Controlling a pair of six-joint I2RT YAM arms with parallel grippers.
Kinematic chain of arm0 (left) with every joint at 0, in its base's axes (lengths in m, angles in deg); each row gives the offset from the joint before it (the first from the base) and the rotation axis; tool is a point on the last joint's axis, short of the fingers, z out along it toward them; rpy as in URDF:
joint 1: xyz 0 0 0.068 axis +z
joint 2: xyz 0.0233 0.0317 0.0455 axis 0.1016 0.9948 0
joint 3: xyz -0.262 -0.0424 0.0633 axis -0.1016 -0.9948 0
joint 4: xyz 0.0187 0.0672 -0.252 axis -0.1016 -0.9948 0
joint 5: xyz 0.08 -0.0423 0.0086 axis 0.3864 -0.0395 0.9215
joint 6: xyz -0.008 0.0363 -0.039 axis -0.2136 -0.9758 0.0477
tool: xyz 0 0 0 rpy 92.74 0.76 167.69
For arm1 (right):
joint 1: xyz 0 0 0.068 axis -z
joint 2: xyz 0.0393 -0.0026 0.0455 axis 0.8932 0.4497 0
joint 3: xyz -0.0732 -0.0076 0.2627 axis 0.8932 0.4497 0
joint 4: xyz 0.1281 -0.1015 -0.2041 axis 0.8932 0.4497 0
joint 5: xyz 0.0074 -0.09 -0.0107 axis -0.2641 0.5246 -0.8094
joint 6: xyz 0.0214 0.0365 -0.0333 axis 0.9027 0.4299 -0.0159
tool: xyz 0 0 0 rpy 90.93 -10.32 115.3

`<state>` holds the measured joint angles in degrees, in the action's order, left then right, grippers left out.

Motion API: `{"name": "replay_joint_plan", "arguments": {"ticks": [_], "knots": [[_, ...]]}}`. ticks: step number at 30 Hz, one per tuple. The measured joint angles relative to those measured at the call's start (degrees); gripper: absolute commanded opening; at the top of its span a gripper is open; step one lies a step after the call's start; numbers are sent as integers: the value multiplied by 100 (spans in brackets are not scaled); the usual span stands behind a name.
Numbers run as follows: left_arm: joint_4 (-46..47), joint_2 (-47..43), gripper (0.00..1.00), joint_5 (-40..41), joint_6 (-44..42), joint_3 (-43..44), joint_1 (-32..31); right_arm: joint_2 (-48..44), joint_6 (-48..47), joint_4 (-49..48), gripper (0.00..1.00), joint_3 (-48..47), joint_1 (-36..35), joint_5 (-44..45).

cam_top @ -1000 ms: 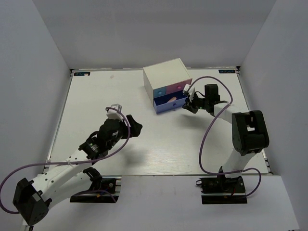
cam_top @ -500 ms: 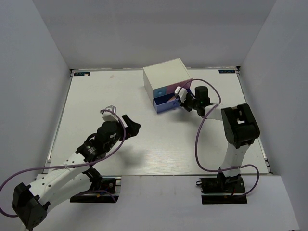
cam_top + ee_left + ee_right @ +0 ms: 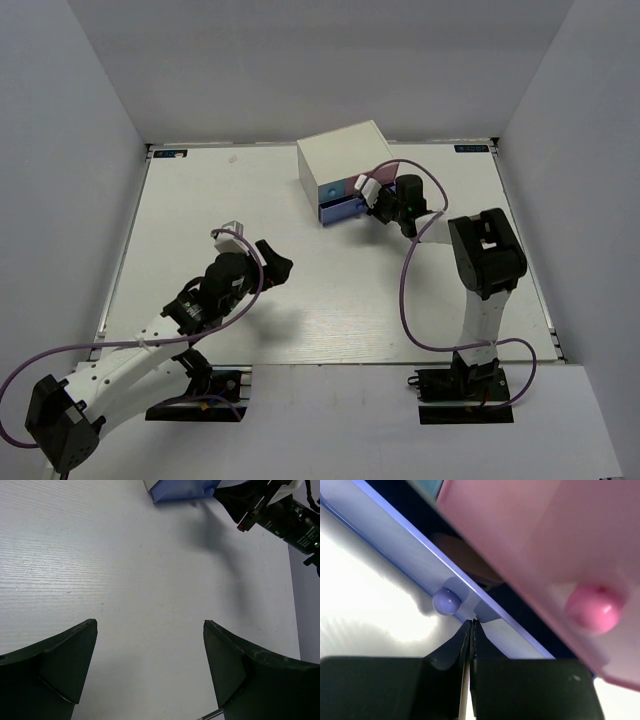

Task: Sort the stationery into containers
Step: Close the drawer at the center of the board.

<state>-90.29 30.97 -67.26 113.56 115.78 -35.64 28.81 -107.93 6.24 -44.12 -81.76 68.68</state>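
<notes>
The white-topped drawer box (image 3: 345, 150) stands at the back middle of the table. Its wide periwinkle drawer (image 3: 338, 208) sticks out a little. My right gripper (image 3: 366, 204) is shut and empty, its tips against the periwinkle front (image 3: 395, 540) just right of the periwinkle knob (image 3: 446, 601). The pink drawer front (image 3: 530, 535) with its pink knob (image 3: 594, 605) hangs just above. A dim brownish shape (image 3: 465, 560) shows in the dark gap inside the periwinkle drawer. No highlighters are in view. My left gripper (image 3: 272, 262) is open and empty over bare table (image 3: 150, 625).
The light blue drawer front (image 3: 329, 188) sits left of the pink one. The left wrist view shows the periwinkle drawer (image 3: 182, 490) and my right arm (image 3: 280, 515) at the top. White walls close in the table on three sides.
My right gripper has moved left towards the box, and the periwinkle drawer has slid further in. My left arm has barely shifted.
</notes>
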Motion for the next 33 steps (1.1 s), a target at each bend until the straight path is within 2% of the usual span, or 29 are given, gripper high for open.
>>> {"name": "replay_joint_plan", "arguments": {"ticks": [9,13,20,23,28,31,33], "knots": [[9,61,97,0,0,0,0,192,-20,-118,2,-343,-81,-7],[11,61,97,0,0,0,0,221,-15,-114,6,-382,-96,-74],[184,155,98,57,0,-2,0,146,87,-20,6,-350,-92,-190],[487,396,98,192,44,0,0,-520,203,-20,6,365,-17,-337],[870,1165,98,286,103,177,4,-2564,527,-345,5,2000,278,-909],[1003,1617,98,264,109,382,4,-3348,979,-693,4,2295,476,-951],[1082,1764,98,238,109,439,4,-3552,1292,-914,4,2232,610,-866]]}}
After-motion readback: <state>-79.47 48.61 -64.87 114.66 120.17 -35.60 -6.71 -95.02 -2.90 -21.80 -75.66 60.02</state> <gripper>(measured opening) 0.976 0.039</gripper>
